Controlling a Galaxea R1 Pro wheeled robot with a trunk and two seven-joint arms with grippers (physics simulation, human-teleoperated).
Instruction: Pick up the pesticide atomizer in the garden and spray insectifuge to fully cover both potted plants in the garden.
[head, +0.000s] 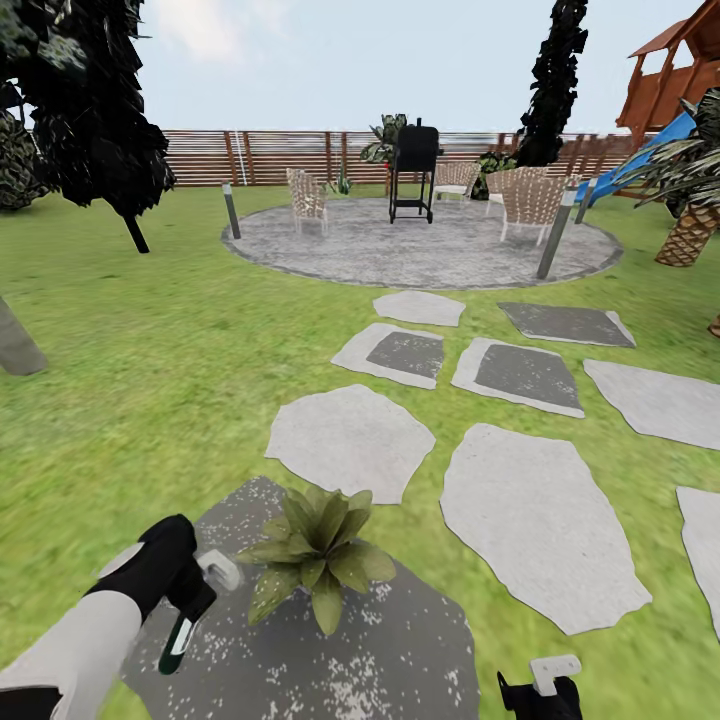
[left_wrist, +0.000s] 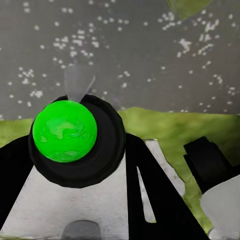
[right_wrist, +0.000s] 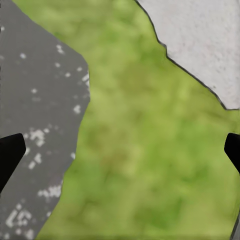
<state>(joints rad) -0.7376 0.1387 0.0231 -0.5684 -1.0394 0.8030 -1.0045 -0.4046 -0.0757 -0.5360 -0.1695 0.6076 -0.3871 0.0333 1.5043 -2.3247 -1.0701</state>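
My left gripper (head: 188, 603) is shut on the pesticide atomizer (head: 180, 632), a slim dark bottle with a green-white mark, tilted downward. Its pale spray head (head: 221, 571) points toward a potted plant (head: 316, 552), a low green rosette a short way to the right. In the left wrist view the atomizer (left_wrist: 65, 131) appears end on as a bright green disc in a black ring, above speckled stone. The second potted plant is out of view. My right gripper (right_wrist: 120, 155) hangs open over grass, and its top edge shows low in the head view (head: 545, 690).
The plant stands on a dark stepping stone (head: 400, 640) dotted with pale specks. Paler stepping stones (head: 535, 525) lead across the lawn to a round paved patio (head: 420, 245) with chairs, a black grill (head: 414, 170) and grey bollards (head: 556, 235). A wooden fence closes the back.
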